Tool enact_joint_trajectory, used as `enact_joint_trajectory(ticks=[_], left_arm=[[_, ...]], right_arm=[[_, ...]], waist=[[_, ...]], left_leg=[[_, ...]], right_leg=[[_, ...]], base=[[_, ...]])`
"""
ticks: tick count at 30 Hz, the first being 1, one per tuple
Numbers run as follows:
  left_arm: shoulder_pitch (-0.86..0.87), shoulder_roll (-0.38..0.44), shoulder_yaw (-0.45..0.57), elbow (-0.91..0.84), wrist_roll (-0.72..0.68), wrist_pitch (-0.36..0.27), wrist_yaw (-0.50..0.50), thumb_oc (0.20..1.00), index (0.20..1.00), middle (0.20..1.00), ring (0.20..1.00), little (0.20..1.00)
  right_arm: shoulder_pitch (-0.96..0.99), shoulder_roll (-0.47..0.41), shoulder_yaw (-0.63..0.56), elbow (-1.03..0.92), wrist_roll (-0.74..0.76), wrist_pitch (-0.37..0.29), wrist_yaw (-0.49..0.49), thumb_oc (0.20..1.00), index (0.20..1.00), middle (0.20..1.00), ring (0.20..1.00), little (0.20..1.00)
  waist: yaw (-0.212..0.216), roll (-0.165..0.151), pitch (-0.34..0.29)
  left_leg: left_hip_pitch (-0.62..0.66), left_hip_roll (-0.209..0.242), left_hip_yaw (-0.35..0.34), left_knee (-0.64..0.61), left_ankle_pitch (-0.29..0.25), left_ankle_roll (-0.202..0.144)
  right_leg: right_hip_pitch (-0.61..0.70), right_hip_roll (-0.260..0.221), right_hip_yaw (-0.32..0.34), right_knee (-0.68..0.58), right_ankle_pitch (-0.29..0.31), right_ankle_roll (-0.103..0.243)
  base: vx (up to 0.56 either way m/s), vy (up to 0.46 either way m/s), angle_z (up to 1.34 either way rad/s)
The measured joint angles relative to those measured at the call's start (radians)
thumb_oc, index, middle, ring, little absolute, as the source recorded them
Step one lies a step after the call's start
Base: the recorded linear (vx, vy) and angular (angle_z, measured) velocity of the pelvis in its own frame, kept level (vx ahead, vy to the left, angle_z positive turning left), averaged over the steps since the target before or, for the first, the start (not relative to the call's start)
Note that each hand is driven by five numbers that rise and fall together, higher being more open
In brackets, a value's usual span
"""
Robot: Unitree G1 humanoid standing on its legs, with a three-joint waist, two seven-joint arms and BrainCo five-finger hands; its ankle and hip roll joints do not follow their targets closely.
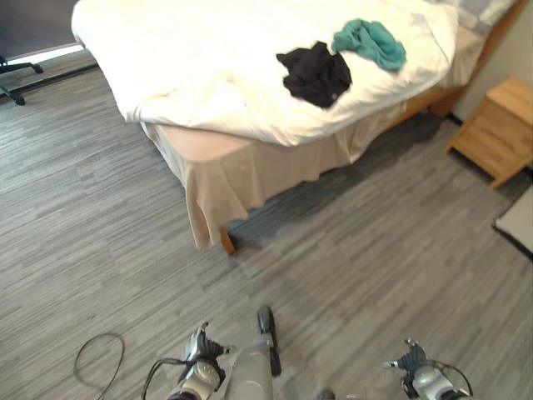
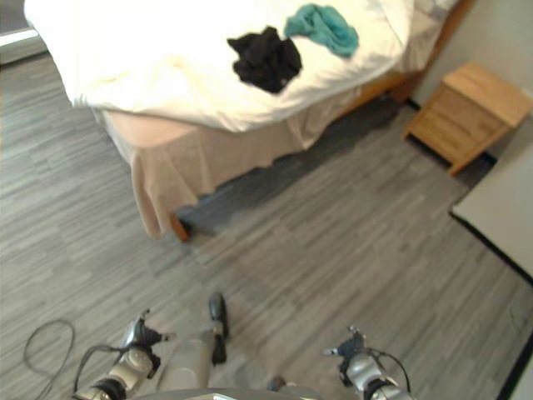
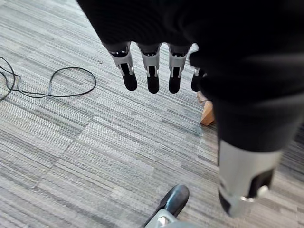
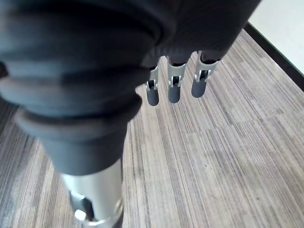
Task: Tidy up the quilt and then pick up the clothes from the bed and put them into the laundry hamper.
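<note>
Far ahead on the bed (image 1: 250, 175), I should approach the quilt (image 1: 191, 67) squarely; left hand (image 3: 152, 71) and right hand (image 4: 173, 83) hang open, empty.

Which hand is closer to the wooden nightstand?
Right. The right hand hangs over the floor on the nightstand's side; the left hand hangs farther away.
</note>
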Motion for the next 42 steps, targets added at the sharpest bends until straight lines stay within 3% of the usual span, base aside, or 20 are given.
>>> enact_joint_trajectory(ticks=[1, 3, 4, 6, 8, 9, 10, 12, 13, 15, 17, 19, 20, 22, 24, 29, 31, 33, 39, 42], left_arm=[[-0.006, 0.005, -0.001, 0.015, 0.008, 0.005, -0.002, 1.0, 1.0, 1.0, 1.0, 1.0], [-0.001, 0.027, -0.012, 0.058, 0.027, 0.032, -0.005, 1.0, 1.0, 1.0, 1.0, 1.0], [0.006, 0.034, -0.014, 0.076, 0.041, 0.04, -0.004, 1.0, 1.0, 1.0, 1.0, 1.0], [-0.003, 0.054, -0.016, 0.075, 0.045, 0.037, 0.002, 1.0, 1.0, 1.0, 1.0, 1.0], [-0.02, 0.073, -0.022, 0.068, 0.045, 0.037, 0.004, 1.0, 1.0, 1.0, 1.0, 1.0], [-0.022, 0.09, -0.028, 0.066, 0.046, 0.034, 0.004, 1.0, 1.0, 1.0, 1.0, 1.0], [-0.021, 0.091, -0.028, 0.067, 0.046, 0.036, 0.004, 1.0, 1.0, 1.0, 1.0, 1.0], [-0.017, 0.104, -0.012, 0.074, 0.046, 0.038, 0.004, 1.0, 1.0, 1.0, 1.0, 1.0], [-0.022, 0.108, -0.007, 0.083, 0.046, 0.038, 0.004, 1.0, 1.0, 1.0, 1.0, 1.0], [-0.02, 0.099, 0.01, 0.089, 0.045, 0.038, 0.001, 1.0, 1.0, 1.0, 1.0, 1.0], [-0.006, 0.091, 0.011, 0.09, 0.045, 0.036, 0.0, 1.0, 1.0, 1.0, 1.0, 1.0], [-0.004, 0.081, 0.012, 0.09, 0.045, 0.035, -0.001, 1.0, 1.0, 1.0, 1.0, 1.0], [0.002, 0.074, 0.014, 0.088, 0.044, 0.032, -0.002, 1.0, 1.0, 1.0, 1.0, 1.0], [0.035, 0.058, 0.039, 0.079, 0.037, 0.02, 0.0, 1.0, 1.0, 1.0, 1.0, 1.0], [0.094, 0.011, 0.106, 0.066, 0.022, 0.001, 0.0, 1.0, 1.0, 1.0, 1.0, 1.0], [0.131, 0.027, 0.137, -0.233, -0.084, -0.046, 0.035, 1.0, 1.0, 1.0, 1.0, 1.0], [0.156, 0.063, 0.149, -0.438, -0.083, -0.06, 0.058, 1.0, 1.0, 1.0, 1.0, 1.0], [0.156, 0.127, 0.155, -0.583, -0.076, -0.084, 0.094, 1.0, 1.0, 1.0, 1.0, 1.0], [0.154, 0.412, 0.301, -0.865, -0.035, -0.111, 0.172, 1.0, 1.0, 1.0, 1.0, 1.0], [0.056, 0.525, 0.277, -0.884, 0.069, -0.101, 0.193, 1.0, 1.0, 1.0, 1.0, 1.0]], right_arm=[[0.003, 0.01, -0.005, -0.003, -0.008, 0.0, 0.0, 1.0, 1.0, 1.0, 1.0, 1.0], [-0.004, 0.028, -0.002, -0.016, -0.014, -0.012, 0.001, 1.0, 1.0, 1.0, 1.0, 1.0], [-0.01, 0.03, -0.002, -0.032, -0.014, -0.01, 0.0, 1.0, 1.0, 1.0, 1.0, 1.0], [-0.003, 0.024, -0.009, -0.03, -0.014, -0.004, -0.001, 1.0, 1.0, 1.0, 1.0, 1.0], [-0.027, 0.023, -0.011, -0.037, -0.013, -0.004, -0.001, 1.0, 1.0, 1.0, 1.0, 1.0], [-0.032, 0.026, -0.014, -0.042, -0.013, -0.003, 0.0, 1.0, 1.0, 1.0, 1.0, 1.0], [-0.027, 0.026, -0.022, -0.04, -0.013, -0.002, 0.001, 1.0, 1.0, 1.0, 1.0, 1.0], [-0.036, 0.028, -0.048, -0.048, -0.011, -0.003, 0.001, 1.0, 1.0, 1.0, 1.0, 1.0], [-0.038, 0.028, -0.073, -0.048, -0.009, -0.003, 0.002, 1.0, 1.0, 1.0, 1.0, 1.0], [-0.034, 0.03, -0.116, -0.049, 0.0, 0.0, 0.003, 1.0, 1.0, 1.0, 1.0, 1.0], [-0.026, 0.033, -0.12, -0.041, 0.008, 0.003, 0.009, 1.0, 1.0, 1.0, 1.0, 1.0], [-0.018, 0.031, -0.124, -0.041, 0.01, 0.003, 0.017, 1.0, 1.0, 1.0, 1.0, 1.0], [-0.004, 0.033, -0.119, -0.041, 0.01, 0.005, 0.023, 1.0, 1.0, 1.0, 1.0, 1.0], [-0.003, 0.033, -0.115, -0.039, 0.008, 0.014, 0.029, 1.0, 1.0, 1.0, 1.0, 1.0], [-0.025, 0.025, -0.102, -0.052, -0.002, 0.003, 0.034, 1.0, 1.0, 1.0, 1.0, 1.0], [0.008, -0.051, -0.072, -0.049, -0.015, 0.002, 0.023, 1.0, 1.0, 1.0, 1.0, 1.0], [0.006, -0.11, -0.093, -0.054, -0.022, -0.007, 0.013, 1.0, 1.0, 1.0, 1.0, 1.0], [0.028, -0.135, -0.129, -0.062, -0.05, -0.013, -0.006, 1.0, 1.0, 1.0, 1.0, 1.0], [0.111, -0.091, -0.158, -0.054, -0.049, -0.032, -0.001, 1.0, 1.0, 1.0, 1.0, 1.0], [0.116, -0.092, -0.152, -0.061, -0.05, -0.034, 0.006, 1.0, 1.0, 1.0, 1.0, 1.0]], waist=[[0.002, -0.015, -0.002], [-0.006, 0.004, 0.013], [-0.021, 0.007, 0.015], [-0.015, 0.023, 0.026], [-0.043, 0.044, 0.043], [-0.033, 0.052, 0.046], [-0.031, 0.046, 0.044], [-0.025, 0.05, 0.048], [-0.038, 0.046, 0.045], [-0.065, 0.058, 0.049], [-0.066, 0.059, 0.046], [-0.089, 0.054, 0.044], [-0.091, 0.037, 0.036], [-0.075, 0.043, 0.026], [-0.078, 0.057, 0.017], [-0.065, 0.094, 0.006], [-0.046, 0.117, 0.01], [-0.068, 0.155, 0.006], [-0.049, 0.143, 0.011], [-0.053, 0.157, 0.011]], left_leg=[[0.005, -0.007, -0.002, -0.006, 0.001, 0.002], [0.093, -0.003, -0.031, -0.083, 0.025, 0.061], [0.129, -0.017, -0.038, -0.106, 0.031, 0.054], [0.184, -0.04, -0.106, -0.118, -0.018, 0.045], [0.206, -0.053, -0.129, -0.12, -0.028, 0.048], [0.218, -0.066, -0.157, -0.121, -0.056, 0.014], [0.225, -0.076, -0.165, -0.121, -0.06, 0.017], [0.241, -0.098, -0.219, -0.123, -0.08, 0.009], [0.247, -0.108, -0.263, -0.123, -0.1, 0.007], [0.259, -0.114, -0.338, -0.123, -0.115, 0.011], [0.285, -0.103, -0.387, -0.122, -0.113, 0.02], [0.299, -0.092, -0.418, -0.122, -0.122, 0.001], [0.321, -0.09, -0.409, -0.122, -0.133, -0.027], [0.347, -0.058, -0.398, -0.122, -0.154, -0.061], [0.324, -0.016, -0.34, -0.069, -0.134, -0.13], [0.202, 0.082, -0.295, -0.014, -0.112, -0.163], [0.187, 0.06, -0.322, -0.075, -0.085, -0.178], [0.203, 0.072, -0.295, -0.125, -0.085, -0.16], [0.169, 0.05, -0.295, -0.132, -0.086, -0.146], [0.124, 0.047, -0.27, -0.132, -0.062, -0.139]], right_leg=[[-0.024, -0.023, -0.008, 0.062, -0.011, 0.014], [-0.207, -0.098, 0.008, 0.495, -0.059, 0.056], [-0.27, -0.134, 0.006, 0.627, -0.058, 0.059], [-0.362, -0.171, 0.031, 0.667, -0.054, 0.062], [-0.439, -0.202, 0.012, 0.622, -0.047, 0.066], [-0.46, -0.219, 0.003, 0.508, -0.036, 0.066], [-0.461, -0.219, 0.005, 0.381, -0.019, 0.067], [-0.463, -0.219, 0.051, 0.162, 0.064, 0.077], [-0.449, -0.205, 0.138, 0.004, 0.135, 0.086], [-0.462, -0.204, 0.276, -0.022, 0.254, 0.09], [-0.462, -0.219, 0.282, -0.021, 0.318, 0.091], [-0.438, -0.214, 0.292, -0.022, 0.339, 0.078], [-0.412, -0.213, 0.286, -0.021, 0.4, 0.069], [-0.386, -0.184, 0.272, -0.021, 0.348, 0.066], [-0.383, -0.136, 0.266, -0.015, 0.319, 0.024], [-0.379, -0.074, 0.198, -0.014, 0.266, -0.052], [-0.392, -0.064, 0.198, -0.015, 0.252, -0.042], [-0.384, -0.057, 0.157, -0.021, 0.243, -0.027], [-0.42, -0.081, 0.169, -0.021, 0.247, -0.002], [-0.48, -0.081, 0.195, -0.021, 0.26, 0.006]], base=[[0.24, 0.205, 0.37], [0.2, 0.18, 0.23], [0.24, 0.074, 0.55], [0.28, -0.011, 0.63], [0.32, -0.177, 0.88], [0.19, -0.12, 0.6], [0.3, -0.217, 0.68], [0.32, -0.228, 0.81], [0.22, -0.172, 0.9], [0.28, -0.233, 1.1], [0.34, -0.287, 0.92], [0.32, -0.332, 0.93], [0.26, -0.286, 0.77], [0.24, -0.3, 0.03], [0.17, -0.313, -0.28], [0.01, -0.137, 0.43], [0.08, -0.066, 0.26], [0.07, 0.007, 0.42], [0.05, 0.0, 0.03], [0.0, 0.035, -0.15]])
